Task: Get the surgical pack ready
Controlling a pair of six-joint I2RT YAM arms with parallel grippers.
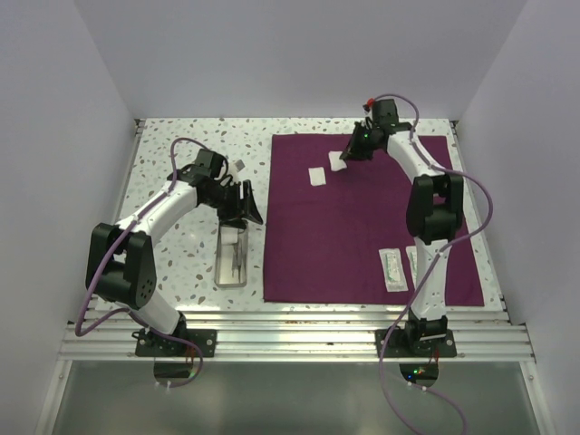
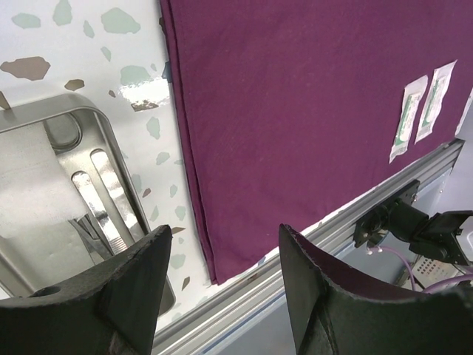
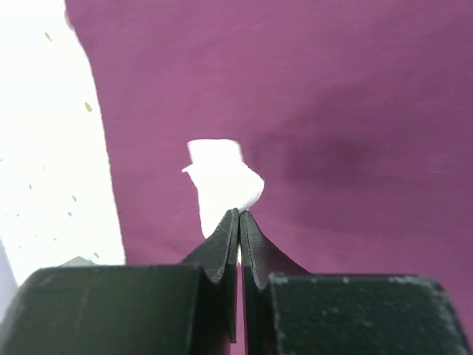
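The dark purple cloth (image 1: 362, 227) lies spread flat on the right half of the table. My right gripper (image 1: 350, 156) is at its far edge, shut on a white gauze square (image 3: 230, 188) whose corner is pinched between the fingertips (image 3: 239, 216). A second gauze square (image 1: 316, 177) lies flat on the cloth just left of it. The steel tray (image 1: 233, 284) sits on the speckled table left of the cloth, holding thin metal instruments (image 2: 111, 200) and a white gauze (image 2: 29, 185). My left gripper (image 1: 245, 208) hovers open and empty above the tray's far end (image 2: 225, 240).
Two white sealed packets (image 1: 394, 270) lie on the cloth's near right part, beside the right arm; they also show in the left wrist view (image 2: 410, 118). An aluminium rail (image 1: 290, 331) runs along the near table edge. White walls enclose the table.
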